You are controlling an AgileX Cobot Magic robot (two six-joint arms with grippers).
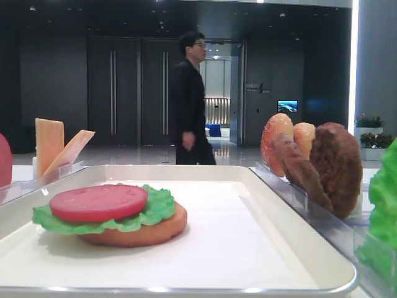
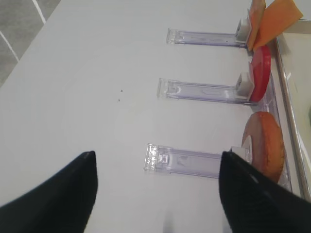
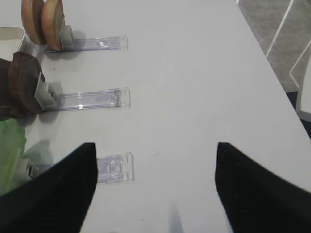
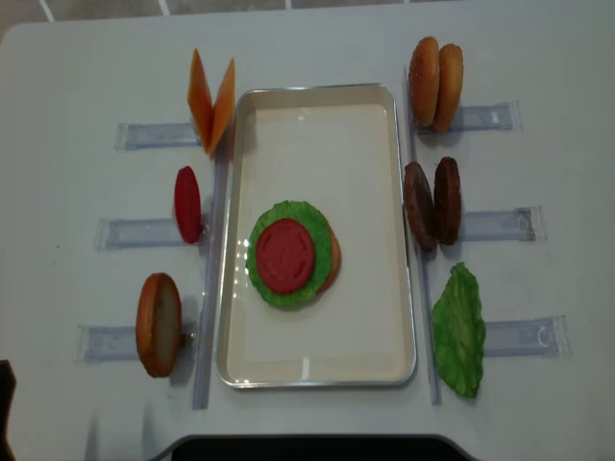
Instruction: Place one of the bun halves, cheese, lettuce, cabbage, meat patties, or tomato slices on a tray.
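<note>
On the white tray (image 4: pixel 317 89) lies a stack: a bun half (image 4: pixel 333 259), lettuce (image 4: pixel 279 293) and a tomato slice (image 4: pixel 285 254) on top. Left of the tray, cheese (image 4: pixel 211 101), another tomato slice (image 2: pixel 261 73) and a bun half (image 2: pixel 265 145) stand in racks. To its right stand two bun halves (image 4: pixel 434 84), two meat patties (image 4: pixel 432 202) and a lettuce leaf (image 4: pixel 459 331). Cabbage is out of view. My left gripper (image 2: pixel 158 160) hovers open over bare table beside the bun rack. My right gripper (image 3: pixel 155 145) is open and empty near the lettuce rack.
Clear plastic racks (image 4: pixel 144 233) stick out from both long sides of the tray. The table's right edge and the floor (image 3: pixel 282 43) show in the right wrist view. A man in black (image 1: pixel 189 99) walks in the background.
</note>
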